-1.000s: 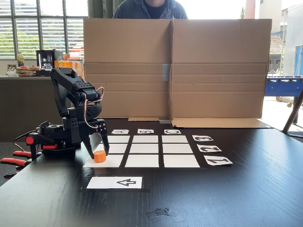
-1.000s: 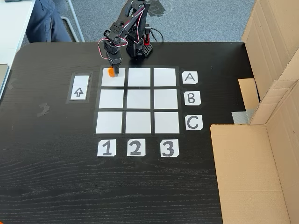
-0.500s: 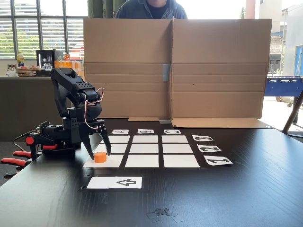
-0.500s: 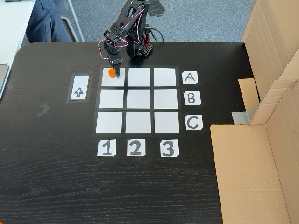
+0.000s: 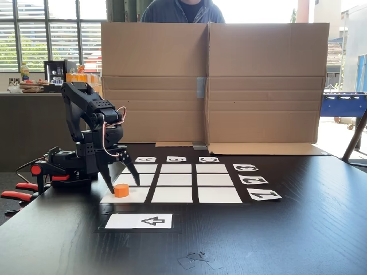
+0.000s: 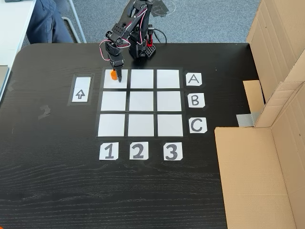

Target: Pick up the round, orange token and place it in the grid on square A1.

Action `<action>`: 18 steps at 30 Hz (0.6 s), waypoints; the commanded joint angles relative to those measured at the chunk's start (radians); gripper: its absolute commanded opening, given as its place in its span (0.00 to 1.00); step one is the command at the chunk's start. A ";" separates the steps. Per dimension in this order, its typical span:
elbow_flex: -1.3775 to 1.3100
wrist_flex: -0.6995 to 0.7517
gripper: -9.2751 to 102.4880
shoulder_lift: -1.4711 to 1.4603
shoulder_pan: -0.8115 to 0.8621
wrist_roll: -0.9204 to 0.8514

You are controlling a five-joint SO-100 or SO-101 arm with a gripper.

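The orange token sits flat on square A1, the corner cell of the grid nearest the arm's base. My black gripper hangs low over that cell and is open. One finger stands on each side of the token, and small gaps show between them in the fixed view from the table's front. The token rests on the paper, upright.
A white card with a black arrow lies beside the grid. Cardboard walls stand along one table side, with a person behind them. Red clamps hold the arm's base at the table edge. Small scraps lie near the front.
The jaws spread apart over the last second and let go of the token. It stays on square A1, and the arm has barely moved.
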 commanded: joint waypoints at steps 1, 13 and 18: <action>-0.035 -0.052 0.36 -0.006 0.025 -0.009; -0.123 -0.126 0.36 0.000 0.087 -0.012; -0.218 -0.126 0.37 0.025 0.133 -0.012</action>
